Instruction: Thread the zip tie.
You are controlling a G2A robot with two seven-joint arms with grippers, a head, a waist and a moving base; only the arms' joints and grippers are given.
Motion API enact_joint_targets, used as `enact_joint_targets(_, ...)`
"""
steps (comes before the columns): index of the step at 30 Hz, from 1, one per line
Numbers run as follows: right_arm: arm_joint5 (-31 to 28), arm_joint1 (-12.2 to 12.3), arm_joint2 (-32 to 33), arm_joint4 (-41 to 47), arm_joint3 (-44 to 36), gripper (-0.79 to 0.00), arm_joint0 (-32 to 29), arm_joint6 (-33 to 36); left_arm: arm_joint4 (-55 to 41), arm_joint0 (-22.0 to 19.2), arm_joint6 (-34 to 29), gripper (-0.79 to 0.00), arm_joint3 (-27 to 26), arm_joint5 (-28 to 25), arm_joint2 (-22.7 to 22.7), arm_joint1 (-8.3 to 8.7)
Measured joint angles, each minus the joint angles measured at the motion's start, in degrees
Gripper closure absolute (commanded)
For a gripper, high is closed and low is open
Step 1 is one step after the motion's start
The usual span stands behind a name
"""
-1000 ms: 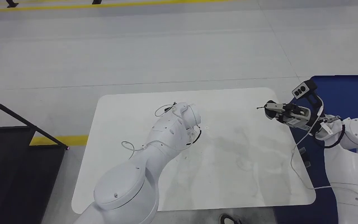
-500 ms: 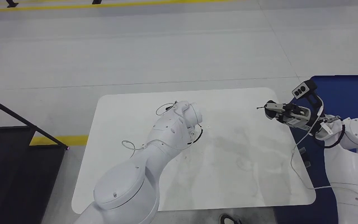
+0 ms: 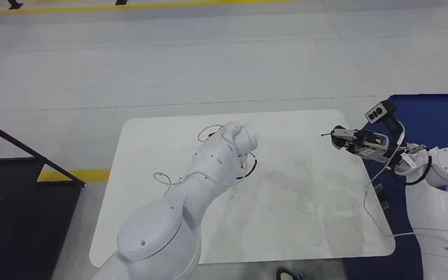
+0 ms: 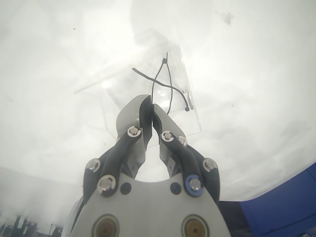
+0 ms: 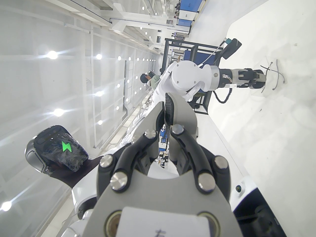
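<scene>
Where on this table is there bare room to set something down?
Bare: the table from the left arm across to the right gripper, and its far left corner. Crowded: the clear plastic sheet holding zip ties at the left gripper.

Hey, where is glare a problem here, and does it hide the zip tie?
Left wrist view: the white table glares and bright spots sit on the clear plastic sheet, yet the thin black zip tie in the left hand reads clearly. Right wrist view: ceiling lights flare into starbursts. Top view: even light.
</scene>
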Motion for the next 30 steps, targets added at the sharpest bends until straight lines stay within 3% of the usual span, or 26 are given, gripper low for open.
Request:
enact_joint_targets(20,0.0,0.0,0.0,0.0,0.0,0.0,0.0,0.0,-0.74,-1.42,4.43,0.0,-3.68,2.3,-3.61,0.28)
enact_joint_targets(30,0.0,0.0,0.0,0.0,0.0,0.0,0.0,0.0,-1.91,-1.39,5.44,0.0,-5.22,-0.26,-4.93,0.76)
